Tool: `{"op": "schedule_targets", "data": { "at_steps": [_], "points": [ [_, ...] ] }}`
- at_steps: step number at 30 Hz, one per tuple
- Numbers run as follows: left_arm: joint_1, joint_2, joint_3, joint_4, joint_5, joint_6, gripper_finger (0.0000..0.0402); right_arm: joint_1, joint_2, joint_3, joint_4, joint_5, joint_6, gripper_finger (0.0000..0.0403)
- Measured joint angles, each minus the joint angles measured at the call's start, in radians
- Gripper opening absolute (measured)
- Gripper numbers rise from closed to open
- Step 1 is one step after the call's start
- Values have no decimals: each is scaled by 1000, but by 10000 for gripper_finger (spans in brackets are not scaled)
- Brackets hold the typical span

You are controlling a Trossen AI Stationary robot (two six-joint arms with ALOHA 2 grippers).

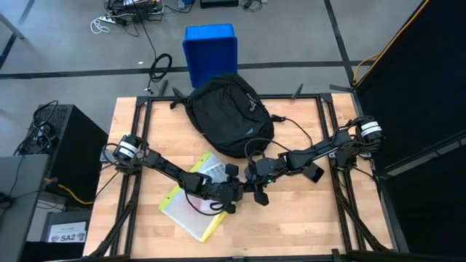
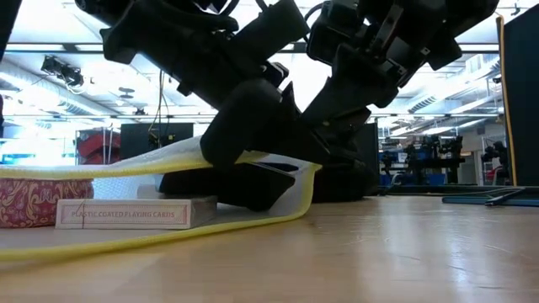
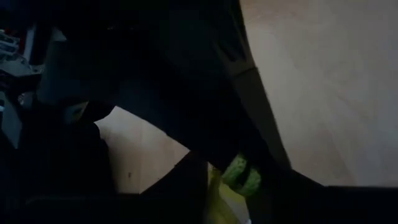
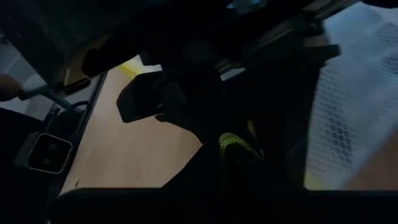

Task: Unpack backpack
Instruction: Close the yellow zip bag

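The black backpack (image 1: 227, 113) lies on its back at the table's far middle; no gripper touches it. Nearer, a clear mesh pouch with yellow edging (image 1: 188, 207) lies flat on the wood. In the low view the pouch (image 2: 126, 168) holds a box of playing cards (image 2: 126, 215) and a red patterned item (image 2: 29, 202). My left gripper (image 1: 231, 195) and my right gripper (image 1: 256, 193) meet at the pouch's right end, the right one shut on its yellow edge, the left one still closing. The arms hide most of that end. My left gripper is closing on the pouch's yellow edge (image 3: 242, 175) at its right end between its two fingers, slanting down from the table's left. That end is raised off the table (image 2: 307, 172) while the rest lies flat. My right gripper pinches a bit of the same yellow edge (image 4: 235, 146) close beside the left one, slanting down from the table's right. The mesh wall (image 4: 354, 93) spreads out beside its fingers. Which exact part it has cannot be told.
A blue plastic bin (image 1: 211, 47) stands on the floor beyond the table's far edge, behind the backpack. Black cables (image 1: 291, 124) run from the backpack's right side. Bare wood shows along the near edge and at the right of the table (image 1: 313, 218).
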Motion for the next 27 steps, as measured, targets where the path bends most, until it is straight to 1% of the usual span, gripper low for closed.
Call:
{"op": "schedule_targets", "data": {
  "at_steps": [3, 6, 13, 16, 20, 22, 25, 27],
  "points": [
    [0, 0, -1, 13, 24, 0, 27, 0, -1, 0, -3, 2, 10, 0],
    [0, 1, -1, 28, 48, 0, 15, 1, -1, 0, -5, -1, 11, 0],
    [-3, 1, -2, 23, 56, 27, 2, 1, -1, 0, -6, 0, -21, 0],
    [-3, 1, -2, 17, 59, 27, 1, 2, -1, 0, -5, -5, -55, 0],
    [-4, 1, -2, 16, 61, 24, 0, 1, 0, 0, -5, -6, -53, 3],
    [-4, 1, -1, 15, 69, 22, 0, 1, 0, 0, -5, -14, -69, 9],
    [-4, 0, 0, 16, 82, 22, 0, 1, -2, 0, -4, -68, -105, 25],
    [-4, 0, 1, 16, 81, 21, 0, 1, -6, 0, -7, -84, -105, 38]
  ]
}}
